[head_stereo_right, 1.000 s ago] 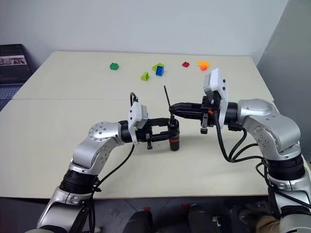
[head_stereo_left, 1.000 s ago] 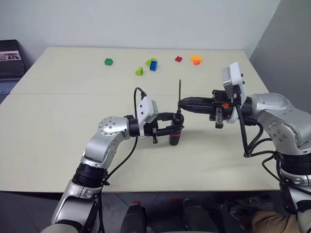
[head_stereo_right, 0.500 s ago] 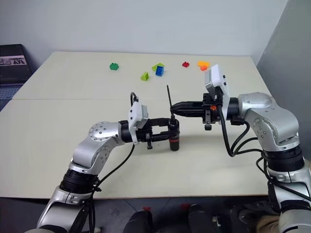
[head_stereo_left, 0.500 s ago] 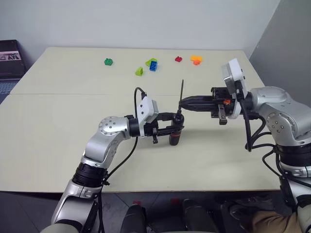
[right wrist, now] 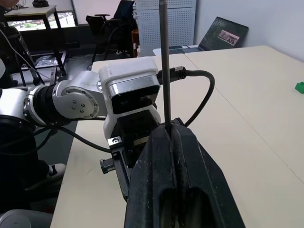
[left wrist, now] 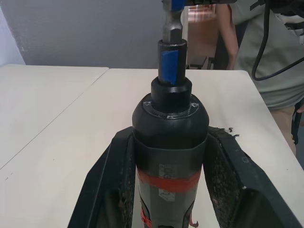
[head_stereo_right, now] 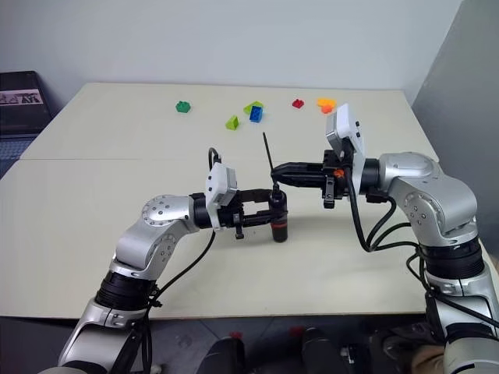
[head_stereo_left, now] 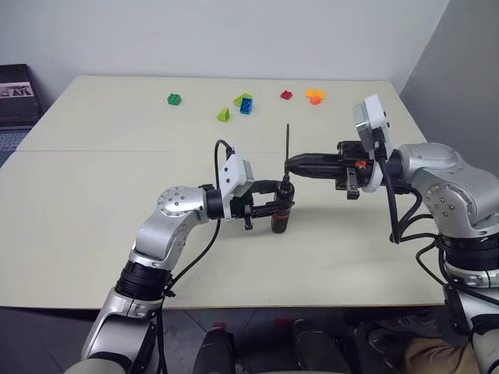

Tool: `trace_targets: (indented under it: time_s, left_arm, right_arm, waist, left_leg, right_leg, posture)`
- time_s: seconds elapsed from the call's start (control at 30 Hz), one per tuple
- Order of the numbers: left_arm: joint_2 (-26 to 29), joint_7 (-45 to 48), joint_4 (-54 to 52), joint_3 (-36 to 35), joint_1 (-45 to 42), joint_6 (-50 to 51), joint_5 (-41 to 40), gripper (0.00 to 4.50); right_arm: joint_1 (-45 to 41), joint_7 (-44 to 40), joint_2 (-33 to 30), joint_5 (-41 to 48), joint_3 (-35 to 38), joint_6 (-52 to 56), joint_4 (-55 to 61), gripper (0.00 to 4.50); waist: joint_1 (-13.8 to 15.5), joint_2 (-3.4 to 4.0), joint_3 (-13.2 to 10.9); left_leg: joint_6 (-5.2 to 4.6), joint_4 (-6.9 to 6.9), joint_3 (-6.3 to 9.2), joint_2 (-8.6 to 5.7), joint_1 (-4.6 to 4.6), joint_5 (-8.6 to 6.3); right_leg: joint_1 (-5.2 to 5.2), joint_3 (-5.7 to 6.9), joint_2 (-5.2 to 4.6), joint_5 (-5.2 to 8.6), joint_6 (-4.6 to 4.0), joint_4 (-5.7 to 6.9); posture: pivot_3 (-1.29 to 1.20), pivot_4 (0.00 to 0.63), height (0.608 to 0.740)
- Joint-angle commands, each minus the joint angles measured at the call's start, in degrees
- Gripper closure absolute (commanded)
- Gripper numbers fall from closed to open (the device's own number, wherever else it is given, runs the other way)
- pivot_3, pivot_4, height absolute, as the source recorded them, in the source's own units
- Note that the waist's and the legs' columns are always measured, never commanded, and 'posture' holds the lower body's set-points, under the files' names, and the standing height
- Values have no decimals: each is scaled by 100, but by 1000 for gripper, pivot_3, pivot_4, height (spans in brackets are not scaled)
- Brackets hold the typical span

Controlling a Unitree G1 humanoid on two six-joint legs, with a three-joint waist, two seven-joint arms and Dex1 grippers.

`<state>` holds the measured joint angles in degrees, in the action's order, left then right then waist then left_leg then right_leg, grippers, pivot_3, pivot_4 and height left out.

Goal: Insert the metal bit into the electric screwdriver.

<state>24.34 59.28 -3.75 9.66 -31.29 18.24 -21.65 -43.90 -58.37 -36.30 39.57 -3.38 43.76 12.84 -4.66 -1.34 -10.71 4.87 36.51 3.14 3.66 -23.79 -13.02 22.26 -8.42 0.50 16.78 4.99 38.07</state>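
My left gripper (head_stereo_left: 281, 205) is shut on the electric screwdriver (head_stereo_left: 280, 223), holding it upright a little above the table (head_stereo_left: 117, 195). Its dark body with a red band (left wrist: 170, 179) sits between the fingers (left wrist: 111, 180), nose up. The nose (left wrist: 172, 61) carries blue tape. The metal bit (head_stereo_left: 288, 144) stands vertical directly over that nose, and its lower end (left wrist: 171, 29) meets the nose's opening. My right gripper (head_stereo_left: 290, 164) reaches in level from the right and is shut on the bit (right wrist: 164, 61) near its lower part.
Several small coloured bricks lie along the table's far side: green (head_stereo_left: 174, 99), lime (head_stereo_left: 224, 114), blue and yellow (head_stereo_left: 244, 102), red (head_stereo_left: 286, 95), orange (head_stereo_left: 315, 96). A dark object (head_stereo_left: 15, 93) sits beyond the left edge. A person (left wrist: 256, 47) stands past the table.
The bit's top leaned slightly to the right half a second ago and now stands upright again. Both arms otherwise hold their places.
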Motion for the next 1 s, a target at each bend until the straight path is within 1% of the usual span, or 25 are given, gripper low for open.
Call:
trace_targets:
  time_s: [0.03, 0.3, 0.7, 0.83, 1.0]
  left_arm:
    - [46, -108, -60, -119, -99, -31, 45, 2857]
    - [-35, -262, -24, -182, -131, 38, -10, 2857]
    - [-94, -332, 13, -182, -159, -19, 27, 2857]
    - [-69, -317, -30, -181, -136, -9, 15, 2857]
    - [-37, -260, -78, -154, -100, -11, 9, 2857]
  right_arm:
    - [54, 185, -99, -27, -45, 344, 121, 4500]
    - [307, 617, -38, 208, 174, 698, 667, 4500]
    - [576, 1393, 182, 389, 249, 1083, 1013, 4500]
    - [639, 1405, 209, 475, 256, 1047, 1065, 4500]
    - [634, 1116, 194, 491, 355, 590, 1107, 4500]
  waist:
    - [0, 0, 0]
    - [1, 0, 0]
    - [0, 0, 0]
    - [0, 0, 1]
    - [-1, 0, 0]
  left_leg:
    - [0, 0, 0, 0, 0, 0]
    - [0, 0, 0, 0, -1, 0]
    - [-1, 1, 0, 0, -1, 0]
    - [-2, 2, 0, -1, 0, 1]
    - [-3, 4, 0, -1, -1, 2]
  right_leg:
    - [0, 0, 0, 0, 0, 0]
    - [1, 0, 0, 0, 0, 0]
    - [0, -1, 0, 0, 1, 1]
    - [-1, -2, 0, 0, 2, 1]
    - [-1, -2, 0, -1, 3, 1]
  posture:
    - [0, 150, 740]
    - [0, 150, 740]
    - [0, 150, 740]
    - [0, 150, 740]
    - [0, 150, 740]
